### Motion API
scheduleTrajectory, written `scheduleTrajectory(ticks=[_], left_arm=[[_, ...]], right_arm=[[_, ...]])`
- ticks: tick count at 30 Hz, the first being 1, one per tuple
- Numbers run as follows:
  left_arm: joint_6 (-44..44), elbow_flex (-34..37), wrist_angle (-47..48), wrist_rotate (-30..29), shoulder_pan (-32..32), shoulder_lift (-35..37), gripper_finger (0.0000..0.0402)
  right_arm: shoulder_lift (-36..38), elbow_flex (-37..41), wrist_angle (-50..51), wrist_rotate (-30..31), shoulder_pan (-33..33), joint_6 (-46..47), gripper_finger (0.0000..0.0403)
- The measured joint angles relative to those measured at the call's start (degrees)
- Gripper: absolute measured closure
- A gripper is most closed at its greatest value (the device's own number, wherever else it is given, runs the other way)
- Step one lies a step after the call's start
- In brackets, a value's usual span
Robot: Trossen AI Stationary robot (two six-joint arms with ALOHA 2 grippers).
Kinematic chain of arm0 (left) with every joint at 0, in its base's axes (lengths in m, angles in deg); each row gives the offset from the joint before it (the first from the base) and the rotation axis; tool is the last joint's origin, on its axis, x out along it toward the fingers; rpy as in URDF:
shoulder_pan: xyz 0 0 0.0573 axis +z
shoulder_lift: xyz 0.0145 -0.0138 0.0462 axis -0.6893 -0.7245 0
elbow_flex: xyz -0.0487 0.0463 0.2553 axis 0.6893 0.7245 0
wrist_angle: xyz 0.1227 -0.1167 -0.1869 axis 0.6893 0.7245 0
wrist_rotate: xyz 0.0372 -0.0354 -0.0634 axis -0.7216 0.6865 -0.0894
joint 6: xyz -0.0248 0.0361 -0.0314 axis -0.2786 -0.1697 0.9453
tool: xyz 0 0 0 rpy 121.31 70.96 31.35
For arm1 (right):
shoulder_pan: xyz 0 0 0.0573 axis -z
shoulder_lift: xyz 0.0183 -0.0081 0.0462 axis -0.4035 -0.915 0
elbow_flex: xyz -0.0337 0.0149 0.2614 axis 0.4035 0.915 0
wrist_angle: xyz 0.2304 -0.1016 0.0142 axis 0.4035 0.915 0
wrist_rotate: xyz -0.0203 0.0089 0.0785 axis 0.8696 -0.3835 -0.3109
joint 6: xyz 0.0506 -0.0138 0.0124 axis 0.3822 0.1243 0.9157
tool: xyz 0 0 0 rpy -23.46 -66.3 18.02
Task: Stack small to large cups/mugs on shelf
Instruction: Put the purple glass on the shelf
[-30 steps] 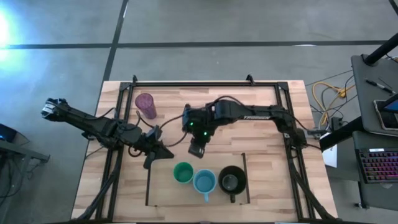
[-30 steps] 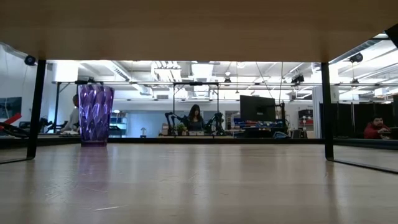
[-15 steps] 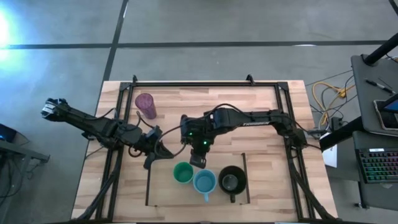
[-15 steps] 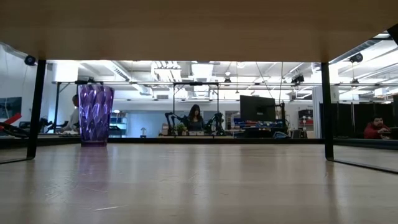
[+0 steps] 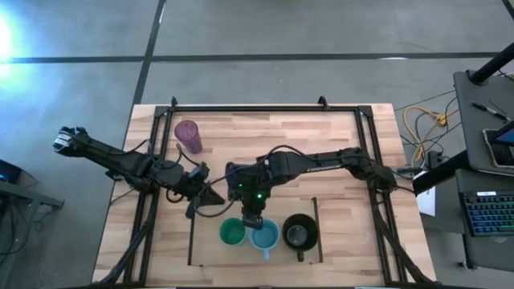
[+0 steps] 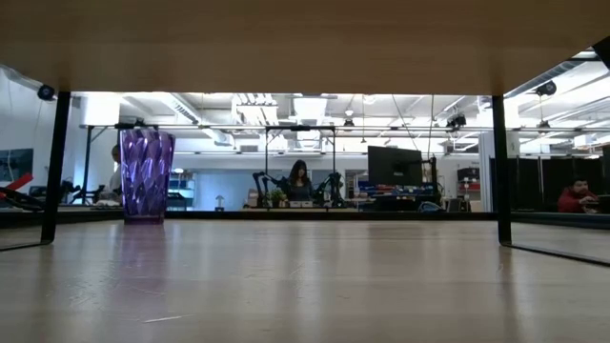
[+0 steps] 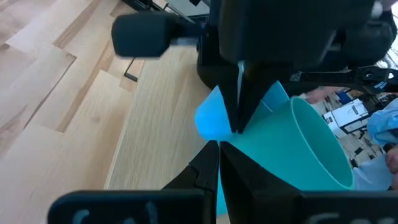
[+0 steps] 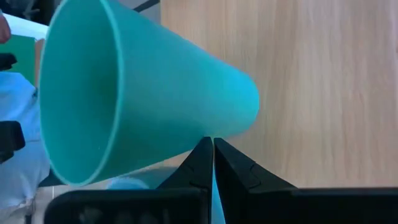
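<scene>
The green cup [image 5: 233, 233], the light-blue mug [image 5: 264, 234] and the black mug [image 5: 299, 233] stand in a row on their bases inside the shelf outline [image 5: 191, 241]. The purple tumbler [image 5: 188, 135] stands at the far left and also shows in the low view [image 6: 146, 176]. My right gripper [image 5: 251, 215] is shut and points down between the green cup and the blue mug, as the left wrist view [image 7: 239, 118] shows. My left gripper [image 5: 210, 197] is shut and hovers over the outline's far-left corner, touching nothing. My right gripper has its shut fingers against the green cup's outer wall [image 8: 214, 127], low on the side that faces the blue mug. The fingers come from above, pointing down. The cup stands on the raised shelf.
A black metal frame [image 5: 265, 108] runs along the table's far side and down both sides. Bare wood lies between the tumbler and the shelf outline. People and desks show in the room beyond the table.
My right gripper has gone toward the table's near edge and a little left, down to the gap between the green cup and the blue mug. The green cup has slid a little toward the near-left. My left arm has kept still.
</scene>
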Motion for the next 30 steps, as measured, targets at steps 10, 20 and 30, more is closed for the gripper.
scheduleTrajectory(ticks=[10, 20, 30], left_arm=[[1.4, 0.0, 0.1, -2.1, -0.1, 0.1, 0.0402], [-0.4, -3.8, 12.7, -21.7, 0.3, 10.0, 0.0402], [-6.6, -19.3, 50.7, -25.3, 13.3, 11.8, 0.0402]], right_arm=[[-0.2, 0.0, -1.6, 2.9, 0.1, -0.2, 0.0394], [4.2, 0.0, 0.6, 16.9, 5.0, -2.8, 0.0375], [4.5, 0.0, 2.0, 17.1, 13.7, -3.4, 0.0248]])
